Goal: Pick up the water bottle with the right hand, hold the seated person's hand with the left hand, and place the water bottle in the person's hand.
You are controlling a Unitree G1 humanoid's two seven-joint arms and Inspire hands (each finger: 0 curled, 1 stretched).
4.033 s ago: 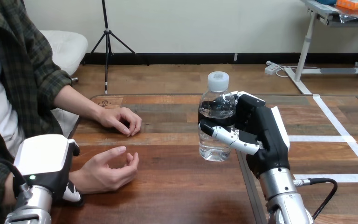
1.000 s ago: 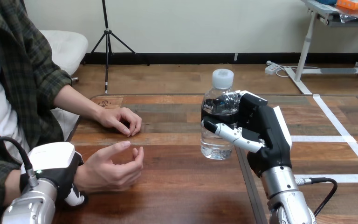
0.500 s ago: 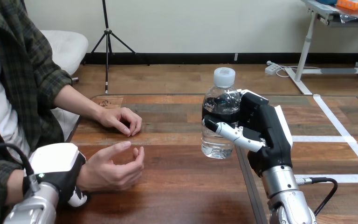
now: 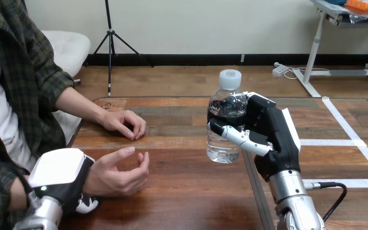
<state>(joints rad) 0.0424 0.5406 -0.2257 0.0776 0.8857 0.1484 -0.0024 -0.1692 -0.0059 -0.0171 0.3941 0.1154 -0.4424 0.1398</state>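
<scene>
Held above the table (image 4: 182,191), near its middle: water bottle (image 4: 224,125) upright, right hand (image 4: 270,135) curled round its middle. Well to the left, the person's hand (image 4: 117,172), palm up, cupped. Left hand (image 4: 60,178) lies over its wrist; grasp cannot be told.

Wood, clear plastic and shiny metal.
The table (image 4: 172,191) is smooth brown wood with a soft shine. The bottle (image 4: 222,146) is clear, glossy plastic with a matt white cap (image 4: 230,79). The right hand (image 4: 274,139) is hard black and white plastic on a shiny silver metal arm (image 4: 287,192). The left hand (image 4: 60,176) has a smooth white shell.
</scene>
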